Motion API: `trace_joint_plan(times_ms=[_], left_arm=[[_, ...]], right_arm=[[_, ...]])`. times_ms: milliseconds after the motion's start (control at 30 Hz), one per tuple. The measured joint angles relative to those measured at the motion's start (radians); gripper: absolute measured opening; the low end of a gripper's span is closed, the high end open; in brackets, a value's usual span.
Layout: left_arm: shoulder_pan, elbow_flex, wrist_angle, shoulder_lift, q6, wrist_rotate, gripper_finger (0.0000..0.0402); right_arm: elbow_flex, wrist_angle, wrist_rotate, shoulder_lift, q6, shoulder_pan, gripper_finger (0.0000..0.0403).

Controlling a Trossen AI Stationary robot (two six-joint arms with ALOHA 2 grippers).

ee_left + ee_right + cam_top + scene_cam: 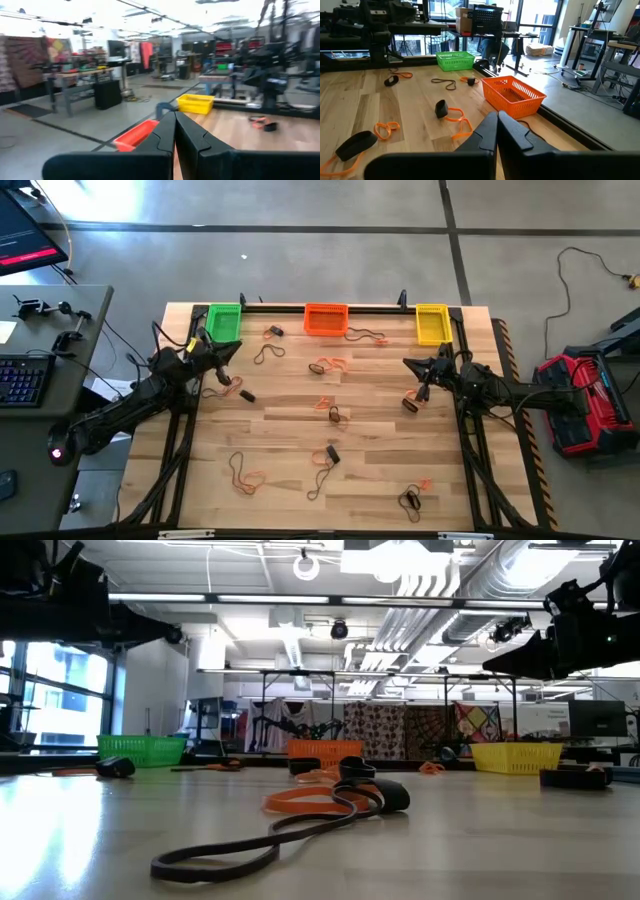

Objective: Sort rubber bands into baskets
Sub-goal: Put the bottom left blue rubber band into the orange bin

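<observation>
Three mesh baskets stand along the table's far edge: green (224, 321), orange (326, 319) and yellow (432, 323). Several rubber bands lie loose and flat on the wood, among them orange ones (326, 366), a dark one (267, 353) and a black loop (262, 840) close to the low camera. My left gripper (237, 346) hovers shut above the table's left side, near the green basket, with nothing in it. My right gripper (406, 363) hovers shut above the right side, below the yellow basket, also with nothing in it. Both wrist views show the fingertips (175, 119) (497, 119) pressed together.
More bands lie toward the near edge (245, 476) (410, 500) and in the middle (335, 413). A desk with a keyboard (22, 377) stands left of the table, and a red device (580, 402) sits on the floor to the right.
</observation>
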Motion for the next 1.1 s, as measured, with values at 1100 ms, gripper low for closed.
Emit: trace_joint_plan(times_ms=[1100], left_arm=[[-0.466, 0.443, -0.254, 0.594, -0.091, 0.006, 0.0]], right_arm=[[0.0, 0.0, 0.0, 0.0, 0.0, 0.0, 0.0]])
